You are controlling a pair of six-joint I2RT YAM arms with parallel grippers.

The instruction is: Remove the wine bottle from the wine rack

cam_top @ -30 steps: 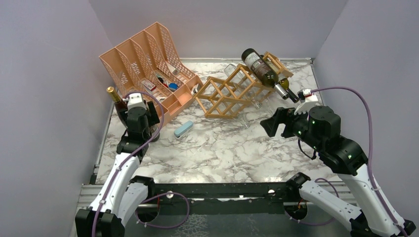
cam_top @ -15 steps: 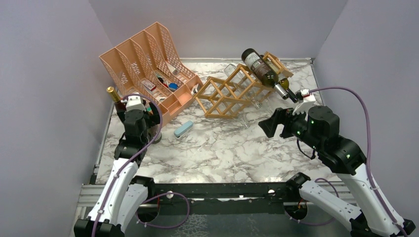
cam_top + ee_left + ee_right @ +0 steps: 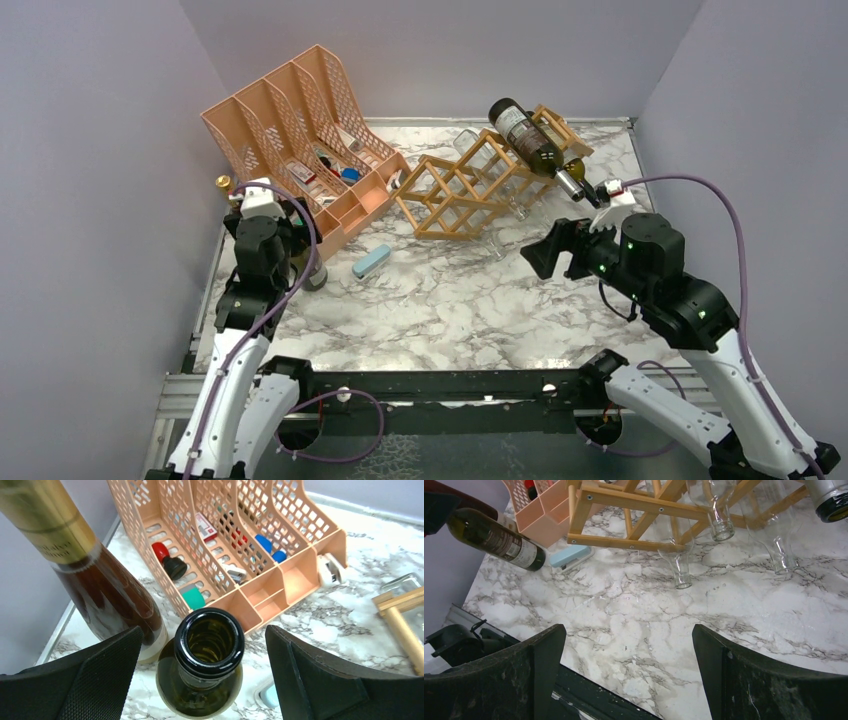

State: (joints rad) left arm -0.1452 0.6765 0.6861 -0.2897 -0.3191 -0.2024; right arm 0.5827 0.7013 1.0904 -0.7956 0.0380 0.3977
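The tan wooden wine rack [image 3: 462, 190] lies at the back middle of the table. A dark wine bottle [image 3: 527, 137] with a silver-foil neck rests on its right end. Its neck tip shows in the right wrist view [image 3: 830, 497], as does the rack [image 3: 624, 502]. My right gripper [image 3: 558, 255] is open and empty [image 3: 626, 630], in front of the rack and below the bottle's neck. My left gripper [image 3: 262, 242] is open [image 3: 202, 630], its jaws on either side of an upright open green bottle [image 3: 210, 645] without touching it.
A brown gold-foiled bottle [image 3: 95, 575] stands by the left wall [image 3: 222, 183]. The salmon mesh organiser [image 3: 300, 130] holds small items. A blue eraser-like block [image 3: 371, 261] lies in front of it. Clear glass bottles [image 3: 679, 565] hang from the rack's openings.
My left wrist has moved left and toward the near edge, covering more of the gold-foiled bottle. My right gripper has edged slightly left. The dark bottle and rack have not moved.
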